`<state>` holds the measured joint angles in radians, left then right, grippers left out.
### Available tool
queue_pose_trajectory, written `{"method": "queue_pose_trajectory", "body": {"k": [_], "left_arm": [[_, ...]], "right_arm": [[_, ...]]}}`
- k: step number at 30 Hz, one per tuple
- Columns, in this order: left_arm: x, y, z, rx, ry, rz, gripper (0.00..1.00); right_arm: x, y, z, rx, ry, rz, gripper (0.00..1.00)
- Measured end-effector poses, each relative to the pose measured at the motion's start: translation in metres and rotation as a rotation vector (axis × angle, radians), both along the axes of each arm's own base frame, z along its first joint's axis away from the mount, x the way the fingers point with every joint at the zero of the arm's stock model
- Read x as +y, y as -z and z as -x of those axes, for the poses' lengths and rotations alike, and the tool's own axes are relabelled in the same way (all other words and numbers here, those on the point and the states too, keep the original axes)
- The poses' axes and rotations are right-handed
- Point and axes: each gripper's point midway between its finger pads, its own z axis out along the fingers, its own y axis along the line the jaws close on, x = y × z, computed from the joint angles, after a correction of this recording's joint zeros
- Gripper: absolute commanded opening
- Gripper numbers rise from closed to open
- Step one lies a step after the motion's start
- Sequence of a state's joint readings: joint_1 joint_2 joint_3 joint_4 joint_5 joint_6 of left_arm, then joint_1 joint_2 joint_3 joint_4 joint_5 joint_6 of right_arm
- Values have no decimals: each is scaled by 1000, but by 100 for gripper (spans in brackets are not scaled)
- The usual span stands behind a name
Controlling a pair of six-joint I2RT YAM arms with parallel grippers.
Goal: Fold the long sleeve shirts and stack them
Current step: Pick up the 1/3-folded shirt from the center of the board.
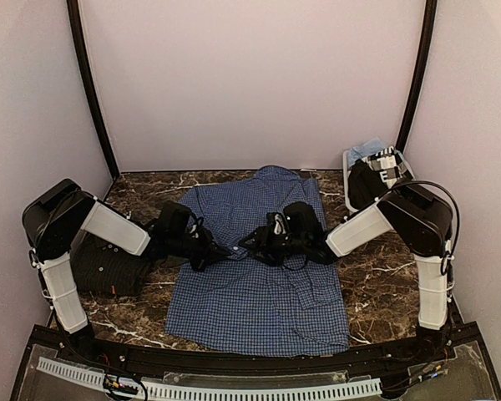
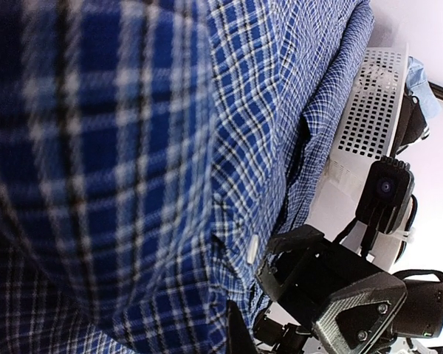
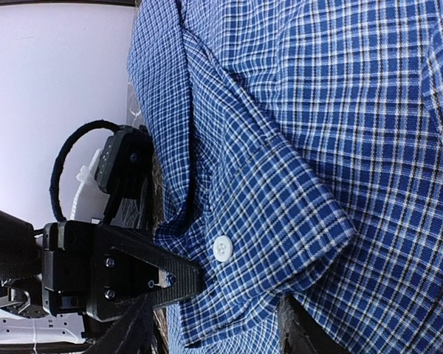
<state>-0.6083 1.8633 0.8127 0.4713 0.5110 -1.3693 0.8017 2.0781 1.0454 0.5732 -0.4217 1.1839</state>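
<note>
Sleeve-folding on the blue shirt [image 1: 259,292], spread mid-surface [image 1: 376,276]; the dark shirt [image 1: 108,267] lies at 9 o'clock. The left end effector [image 1: 220,251] is clamped tight, apparently pinching cloth. The right end effector [image 3: 214,335] stands half-open astride the cuff [image 3: 280,243] (not yet gripped). Next it must close, then carry the sleeve inward.

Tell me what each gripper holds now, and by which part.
The left gripper pinches the blue shirt at the edge beside the button on its cuff. The right gripper holds nothing: its jaws stand open around that cuff.
</note>
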Motion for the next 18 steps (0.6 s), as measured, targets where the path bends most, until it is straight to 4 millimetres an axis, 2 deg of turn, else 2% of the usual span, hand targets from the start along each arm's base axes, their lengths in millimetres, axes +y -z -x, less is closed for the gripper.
{"method": "queue_pose_trajectory", "body": {"k": [18], "left_arm": [[-3,-4,1,-8,11,15,0]], "right_arm": [[3,6,-2,8,1,5,52]]}}
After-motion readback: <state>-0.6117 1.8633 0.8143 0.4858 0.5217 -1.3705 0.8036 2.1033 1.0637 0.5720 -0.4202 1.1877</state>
